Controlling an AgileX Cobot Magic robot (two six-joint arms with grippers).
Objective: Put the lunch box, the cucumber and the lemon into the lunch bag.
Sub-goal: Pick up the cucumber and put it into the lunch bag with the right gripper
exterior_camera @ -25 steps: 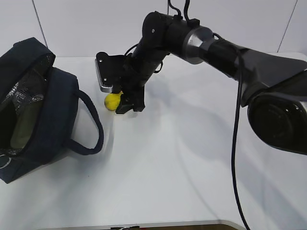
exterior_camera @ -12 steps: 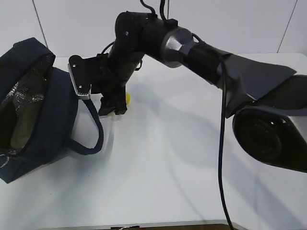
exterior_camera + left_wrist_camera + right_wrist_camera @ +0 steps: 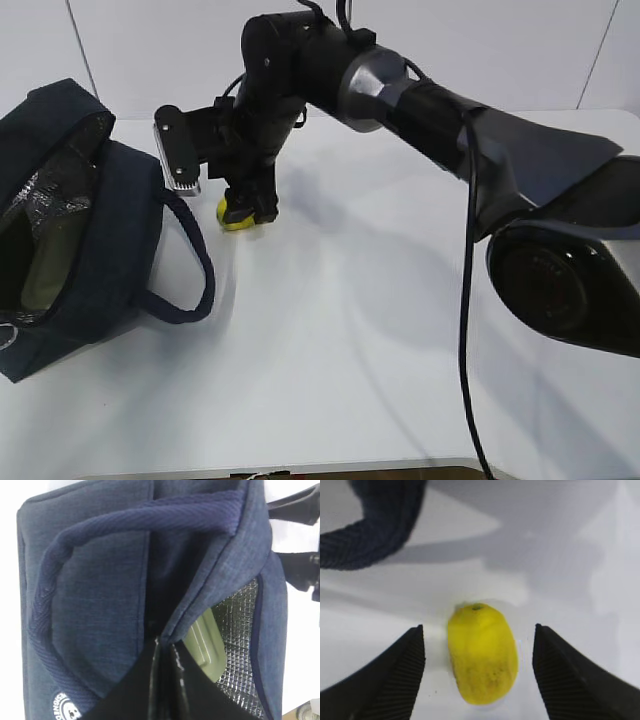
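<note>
The dark navy lunch bag (image 3: 110, 230) lies open at the left, silvery lining showing. The lunch box's pale green lid (image 3: 205, 645) sits inside it and also shows in the exterior view (image 3: 45, 262). My left gripper (image 3: 164, 642) is shut on the bag's rim; it is out of the exterior view. The yellow lemon (image 3: 482, 652) lies on the white table just right of the bag (image 3: 235, 219). My right gripper (image 3: 479, 675) is open, one finger on each side of the lemon, not touching it; it points down over the lemon in the exterior view (image 3: 247, 208). The cucumber is not visible.
One loop handle (image 3: 195, 270) of the bag lies on the table just left of the lemon and shows in the right wrist view (image 3: 375, 530). The white table (image 3: 400, 330) stretches right and forward of the lemon. The right arm's camera block (image 3: 178, 150) hangs close to the bag's top.
The right arm swung left toward the bag, then turned its wrist and came back over the lemon, jaws now either side of it. The bag and lunch box have not moved.
</note>
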